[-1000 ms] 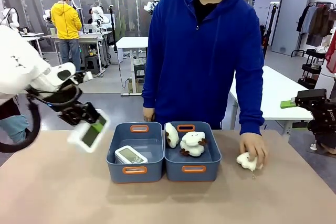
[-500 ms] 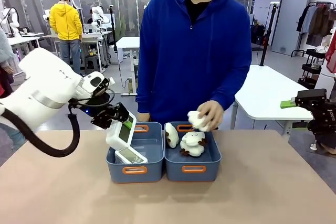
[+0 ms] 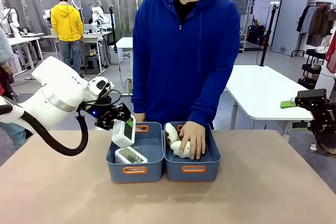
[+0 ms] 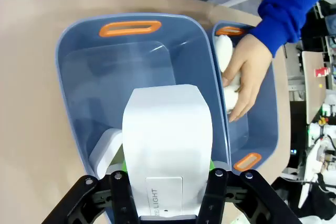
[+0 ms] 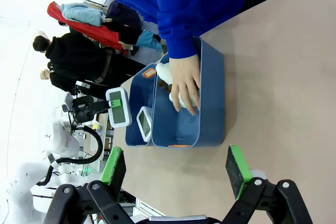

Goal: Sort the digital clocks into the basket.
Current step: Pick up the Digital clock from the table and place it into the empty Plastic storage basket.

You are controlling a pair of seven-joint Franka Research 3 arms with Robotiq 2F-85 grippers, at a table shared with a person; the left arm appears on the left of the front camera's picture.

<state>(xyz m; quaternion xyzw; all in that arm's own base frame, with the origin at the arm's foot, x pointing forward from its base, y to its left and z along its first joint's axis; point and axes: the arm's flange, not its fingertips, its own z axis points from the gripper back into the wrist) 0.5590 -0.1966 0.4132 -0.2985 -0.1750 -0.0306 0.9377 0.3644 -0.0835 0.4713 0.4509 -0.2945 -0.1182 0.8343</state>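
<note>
At left of centre in the front view, the left gripper [image 3: 122,127] hangs over the near-left corner of the basket [image 3: 154,157], its jaws closed on a digital clock [image 3: 124,131] held upright, screen facing frame right. The left wrist view looks down the clock's [image 4: 168,145] white back into the tub [image 4: 79,103], where a second clock [image 4: 106,149] lies almost directly underneath, at the lower left of the tub floor.

The main risk, as I judge it, is a release from here: the held clock would land on the one below, knock it, or tip against the wall and come to rest on its edge. The bare floor toward the far handle slot [image 4: 130,28] looks the safer spot.

A second risk is the person's hand [image 3: 192,139], pressed on plush toys [image 3: 179,148] in the neighbouring tub [image 3: 210,158]; a sideways swing could clip it.

The right gripper [image 5: 176,169] hovers with jaws wide apart and empty, over the bare surface [image 5: 283,98], well apart from both tubs.
</note>
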